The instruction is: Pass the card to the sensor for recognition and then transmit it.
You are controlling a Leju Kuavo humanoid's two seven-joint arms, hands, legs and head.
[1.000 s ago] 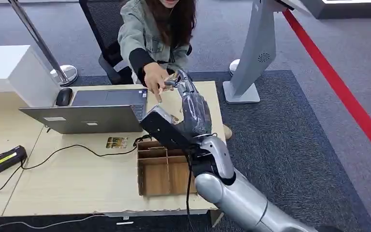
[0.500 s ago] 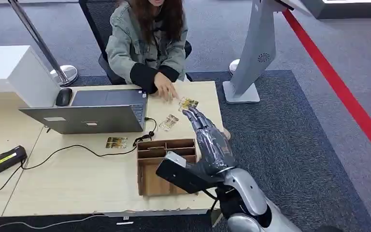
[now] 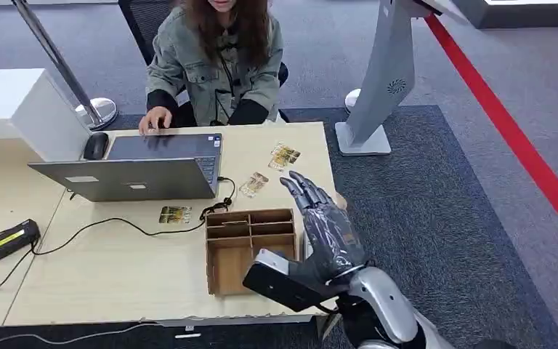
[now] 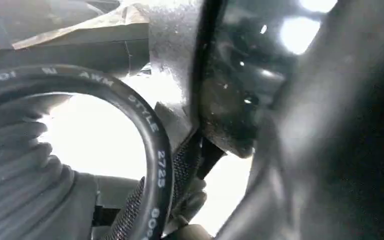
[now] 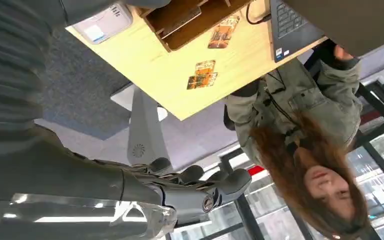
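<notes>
My right hand (image 3: 327, 222) hovers open and flat above the table's right edge, beside the cardboard box (image 3: 249, 249); its fingers (image 5: 195, 182) are spread and hold nothing. A pair of cards (image 3: 284, 155) lies at the far right of the table, in front of the seated person (image 3: 214, 62). One card (image 3: 253, 184) lies nearer the laptop, another (image 3: 175, 214) left of the box. The right wrist view shows the pair of cards (image 5: 203, 74) and a white labelled device (image 5: 105, 22) next to the box. In the left wrist view my left hand's ribbed cover (image 4: 25, 170) is a blur.
An open laptop (image 3: 142, 167) with a mouse (image 3: 96, 145) stands at the table's middle; the person's hand (image 3: 154, 118) rests by it. A black unit with a yellow label (image 3: 7, 238) and cables lie at the left. A white kiosk stand (image 3: 378, 80) rises right of the table.
My right hand has drawn back from the person's hand toward the near table edge, empty. The person set a card down by the far-right pair and moved their hand to the laptop.
</notes>
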